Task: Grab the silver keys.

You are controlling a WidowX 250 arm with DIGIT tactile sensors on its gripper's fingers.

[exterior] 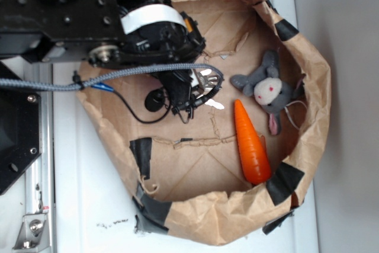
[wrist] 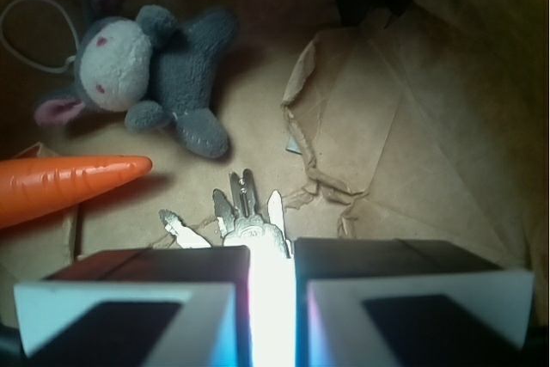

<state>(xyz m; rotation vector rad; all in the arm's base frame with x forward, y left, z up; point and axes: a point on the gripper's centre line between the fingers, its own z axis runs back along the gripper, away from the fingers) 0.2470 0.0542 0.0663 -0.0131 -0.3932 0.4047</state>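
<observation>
The silver keys are a small shiny bunch seen against the brown paper floor; their heads are at the narrow gap between my fingers. My gripper is nearly closed at them, the jaws a key's width apart with bright metal showing through the gap. In the exterior view the gripper hangs over the floor's middle, and key blades stick out to its right. Whether the keys are lifted off the paper cannot be told.
An orange carrot toy lies right of the gripper, also at the left edge of the wrist view. A grey plush bunny sits beyond it. The crumpled brown paper wall with black tape rings everything.
</observation>
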